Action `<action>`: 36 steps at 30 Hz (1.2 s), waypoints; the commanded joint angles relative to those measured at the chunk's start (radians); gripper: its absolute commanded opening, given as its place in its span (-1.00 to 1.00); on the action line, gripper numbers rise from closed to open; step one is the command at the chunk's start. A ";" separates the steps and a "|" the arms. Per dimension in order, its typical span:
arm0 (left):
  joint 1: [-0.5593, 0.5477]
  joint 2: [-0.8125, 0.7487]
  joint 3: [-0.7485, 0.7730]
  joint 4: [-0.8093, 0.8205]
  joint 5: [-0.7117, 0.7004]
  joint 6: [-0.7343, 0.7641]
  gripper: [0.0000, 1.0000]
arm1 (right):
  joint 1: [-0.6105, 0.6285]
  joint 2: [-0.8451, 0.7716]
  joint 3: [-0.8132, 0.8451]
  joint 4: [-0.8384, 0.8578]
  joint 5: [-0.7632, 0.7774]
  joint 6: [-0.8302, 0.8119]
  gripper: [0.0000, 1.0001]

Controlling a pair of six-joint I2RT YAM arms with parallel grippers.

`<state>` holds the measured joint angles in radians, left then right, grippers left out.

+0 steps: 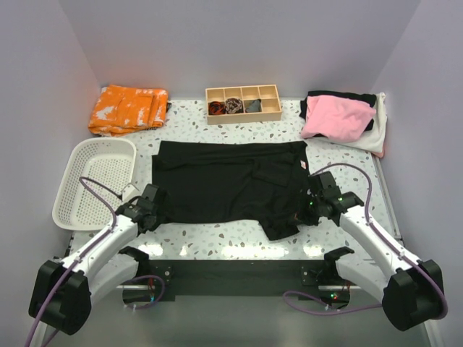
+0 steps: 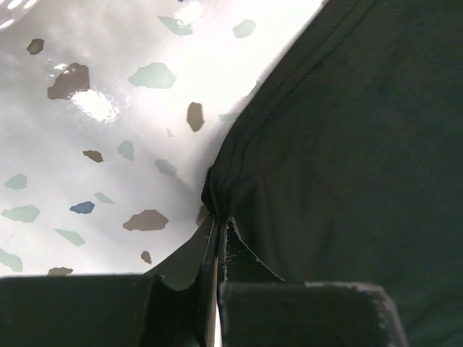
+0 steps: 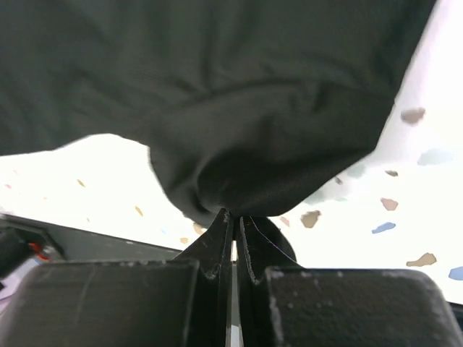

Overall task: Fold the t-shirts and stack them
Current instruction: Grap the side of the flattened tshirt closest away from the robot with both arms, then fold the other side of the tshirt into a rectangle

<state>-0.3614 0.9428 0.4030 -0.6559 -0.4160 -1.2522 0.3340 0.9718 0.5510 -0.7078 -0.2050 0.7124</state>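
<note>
A large black t-shirt (image 1: 228,179) lies spread on the speckled table, with a small white label near its far right corner. My left gripper (image 1: 156,207) is shut on its near left hem, seen pinched in the left wrist view (image 2: 217,217). My right gripper (image 1: 307,206) is shut on a fold at the shirt's right side, bunched above the jaws in the right wrist view (image 3: 233,213). A pink t-shirt (image 1: 336,117) lies on top of black and white shirts (image 1: 376,126) at the back right.
A white mesh basket (image 1: 90,181) stands at the left. An orange patterned cloth (image 1: 129,108) lies at the back left. A wooden compartment tray (image 1: 242,103) with small rolled fabric pieces sits at the back centre. Walls enclose the table.
</note>
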 commanded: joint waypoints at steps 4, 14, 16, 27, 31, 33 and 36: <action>-0.005 -0.027 0.125 -0.022 0.019 0.073 -1.00 | 0.005 0.024 0.156 -0.035 0.056 -0.048 -1.00; -0.004 0.091 0.269 0.015 -0.040 0.151 -1.00 | 0.002 0.161 0.335 -0.018 0.164 -0.099 -1.00; -0.004 0.122 0.289 0.016 -0.053 0.157 -1.00 | 0.002 0.191 0.360 -0.015 0.183 -0.109 -1.00; 0.091 0.228 0.369 0.082 -0.041 0.232 -1.00 | -0.067 0.399 0.567 -0.012 0.240 -0.174 -1.00; 0.133 0.269 0.388 0.124 -0.024 0.264 -1.00 | -0.115 0.475 0.624 -0.009 0.228 -0.202 -1.00; 0.154 0.296 0.395 0.148 -0.012 0.275 -1.00 | -0.139 0.501 0.642 -0.004 0.222 -0.217 -1.00; 0.173 0.339 0.402 0.186 0.000 0.289 -1.00 | -0.156 0.568 0.690 -0.002 0.211 -0.235 -1.00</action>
<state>-0.2150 1.2381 0.7612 -0.5621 -0.4232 -1.0088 0.1986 1.4864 1.1637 -0.7322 0.0074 0.5255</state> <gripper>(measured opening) 0.021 0.011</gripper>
